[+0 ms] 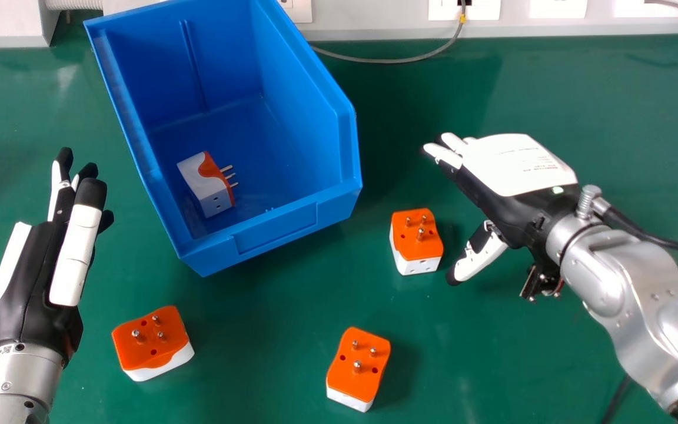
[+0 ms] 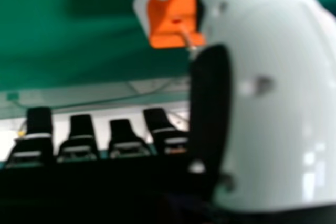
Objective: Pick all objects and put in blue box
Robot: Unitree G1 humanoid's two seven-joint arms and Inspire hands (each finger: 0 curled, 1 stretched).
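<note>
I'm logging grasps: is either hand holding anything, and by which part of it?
Nothing is held. The left hand and right hand are open; the adapter near the right thumb rests on the table.

Blurred adapter, cropped box

The head view's top edge cuts off the far end of the blue box (image 1: 274, 235); print on the right hand (image 1: 509, 162) is too small to read. The 2 silver forearms (image 1: 627, 282) run out of frame. In the right hand view, an adapter (image 2: 167, 17) is blurred, edge-cropped, partly behind the thumb (image 2: 283, 114).
</note>
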